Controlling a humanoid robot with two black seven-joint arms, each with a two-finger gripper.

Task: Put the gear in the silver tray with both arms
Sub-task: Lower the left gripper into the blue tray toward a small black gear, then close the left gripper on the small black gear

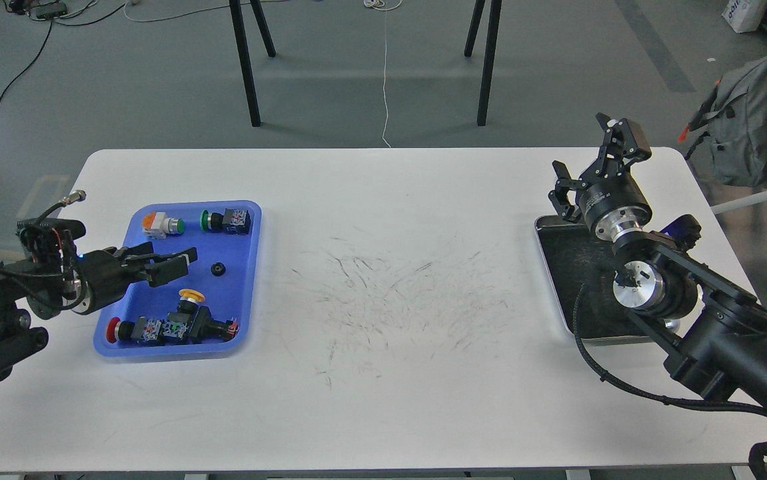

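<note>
White scuffed tabletop fills the view, grey floor and black stand legs beyond; silver tray lies at right beneath the spread right end effector; left end effector spread above the blue tray

Hardly any legible writing is showing here. At the two o'clock corner, a white bag on the floor is carrying dark blue lettering, cut off by the edge and too partial to read. The black wrist housing of the right arm is bearing a line of small white print, too tiny to make out. Nothing else is displaying readable text.
</note>
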